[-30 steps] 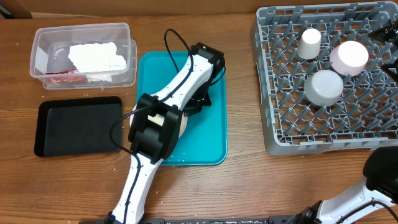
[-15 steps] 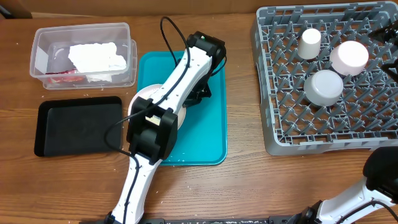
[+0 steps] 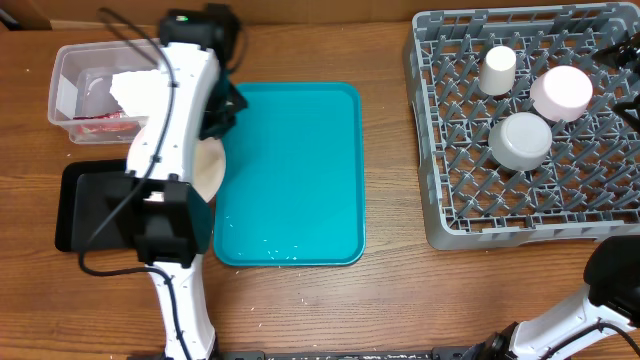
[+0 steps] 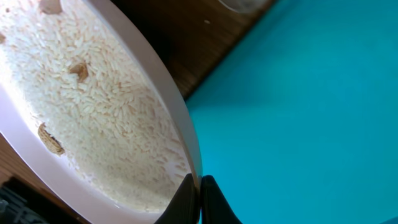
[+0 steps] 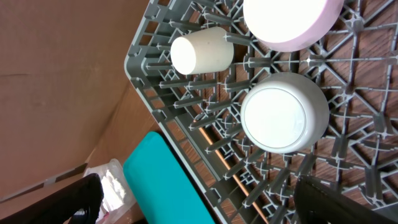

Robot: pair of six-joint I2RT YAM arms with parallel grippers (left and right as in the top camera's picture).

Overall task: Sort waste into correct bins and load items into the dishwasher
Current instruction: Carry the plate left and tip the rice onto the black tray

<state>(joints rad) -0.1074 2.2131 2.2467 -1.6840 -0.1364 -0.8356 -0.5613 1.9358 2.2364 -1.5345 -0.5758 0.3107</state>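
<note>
Left gripper (image 4: 199, 186) is clamping the plate (image 4: 176, 109) rim; rice (image 4: 106, 106) is sitting on it. Plate is hovering near the counter's left edge, beside the black tray (image 3: 90, 210). Suggest centring over the tray before tipping, slowly, so grains aren't scattering.

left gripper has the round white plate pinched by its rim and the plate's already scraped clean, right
Not quite. The left gripper does pinch the round white plate by its rim, but the plate is not scraped clean: loose whitish rice grains cover most of its surface, along with a few brownish bits. The left wrist view shows this.
</note>
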